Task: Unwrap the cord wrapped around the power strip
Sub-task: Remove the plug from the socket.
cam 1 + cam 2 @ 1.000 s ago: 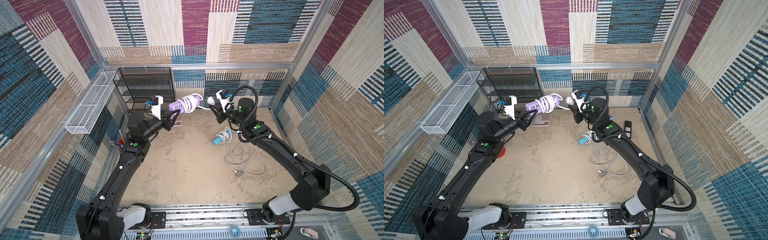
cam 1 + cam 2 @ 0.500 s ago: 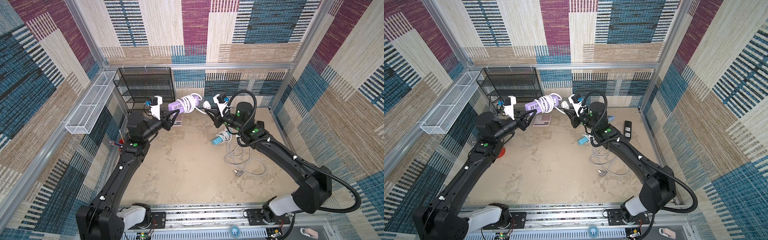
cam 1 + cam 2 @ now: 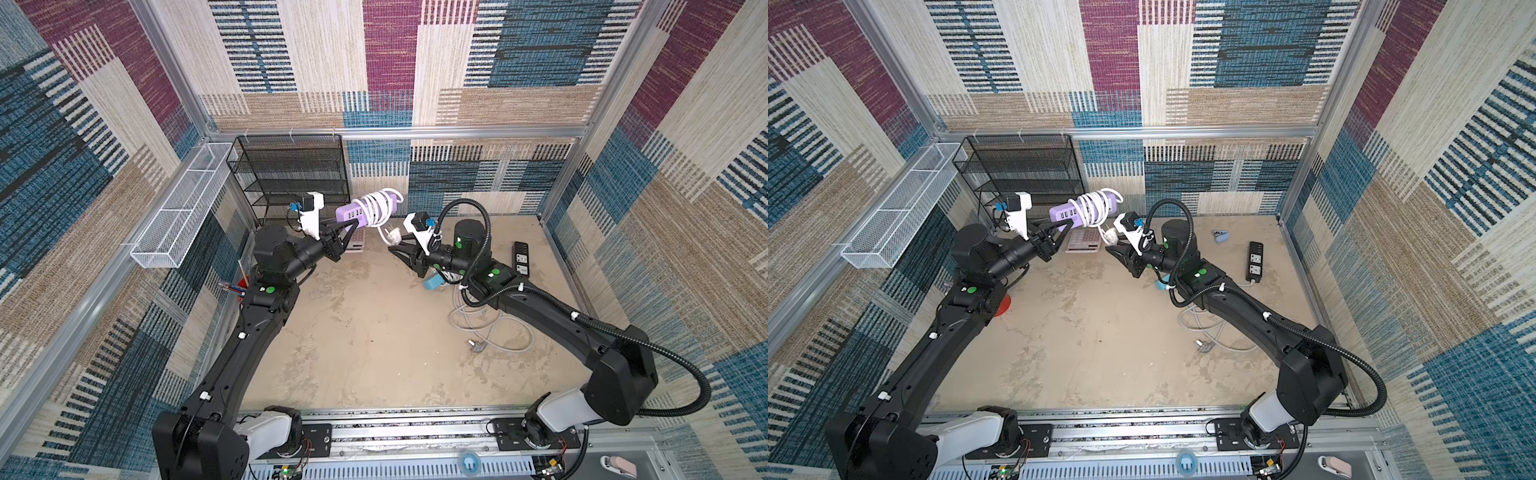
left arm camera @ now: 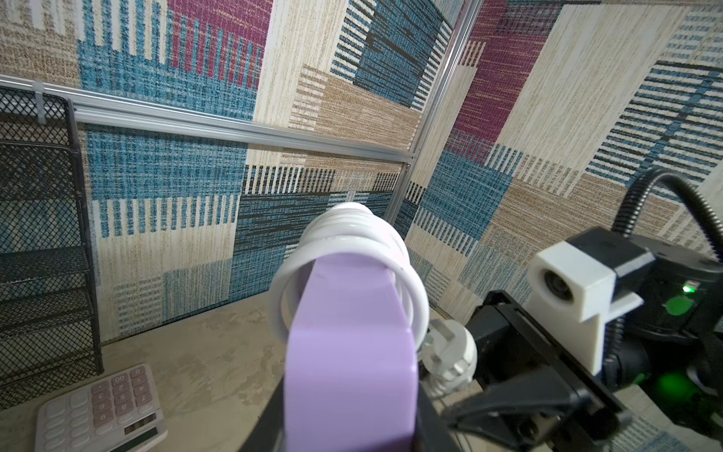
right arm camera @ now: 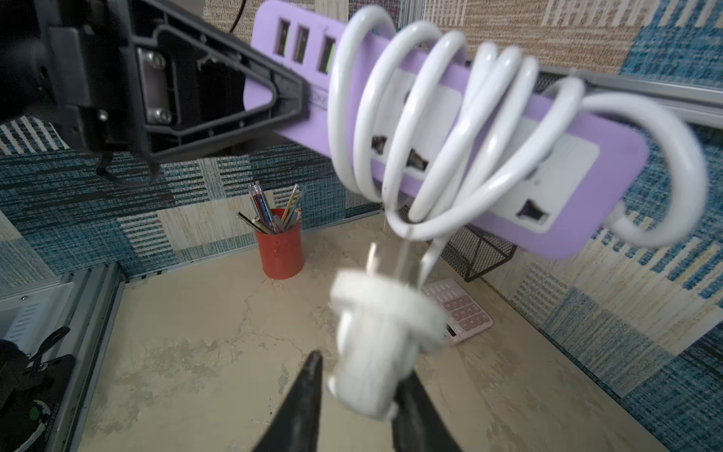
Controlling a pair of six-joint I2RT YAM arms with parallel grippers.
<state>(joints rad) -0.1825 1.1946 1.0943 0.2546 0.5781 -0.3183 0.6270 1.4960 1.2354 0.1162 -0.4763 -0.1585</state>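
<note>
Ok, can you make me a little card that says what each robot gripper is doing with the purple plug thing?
left gripper: shut on the purple power strip, held up in the air
right gripper: open around the dangling white plug
cord: white, coiled around the strip
also there: calculator, red pencil cup

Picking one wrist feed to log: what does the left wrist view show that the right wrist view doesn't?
Left wrist only: the right arm's wrist camera, with the power strip end-on. Right wrist only: the red pencil cup and the strip's sockets and USB ports. Both: the strip, the white cord coiled round it, its plug and the calculator.
</note>
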